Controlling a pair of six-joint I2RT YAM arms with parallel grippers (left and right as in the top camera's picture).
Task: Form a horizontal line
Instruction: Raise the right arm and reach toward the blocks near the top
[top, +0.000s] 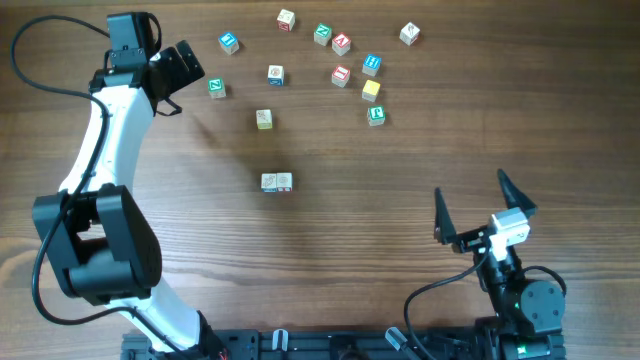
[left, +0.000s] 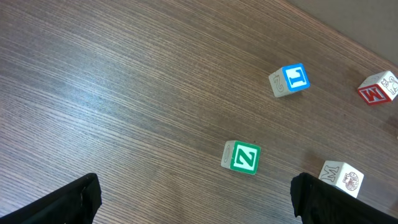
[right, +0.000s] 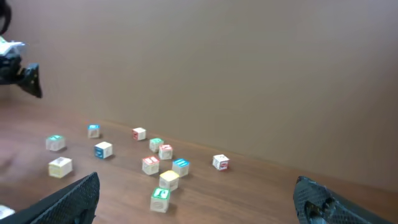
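Wood-grain counter (top: 400, 160), wide open through the middle and the whole near half. Near edge lined by a dark rail (top: 330, 345) at the arm bases. Far edge, seen from the right wrist, backed by a plain brown wall (right: 249, 62). Crowded only along that far side: loose cubes (top: 341, 75) with teal, blue, green, red and yellow faces, strewn from left of centre toward the right, most of them apart from one another.

Short row (top: 276, 181) near the centre of the counter, just nearer than the scatter, with free room on every side. Two small wooden cubes, touching edge to edge, lined up left to right. Pale whitish tops with faint brownish drawings, too small to read. Well apart from both pincers.

Left pincer (top: 187, 80) at the far left, released, jaws spread wide, nothing between them. Green Z cube (top: 217, 88) just beside it; from the wrist camera, flat on the wood ahead of the two black fingers (left: 68, 202), touching neither. Blue cube (left: 290, 79) further off, whitish cube (left: 341, 177) close to the right-hand finger.

Right pincer (top: 478, 205) at the near right, jaws likewise spread and empty, clear of every cube, with a broad stretch of bare wood between it and the short row.
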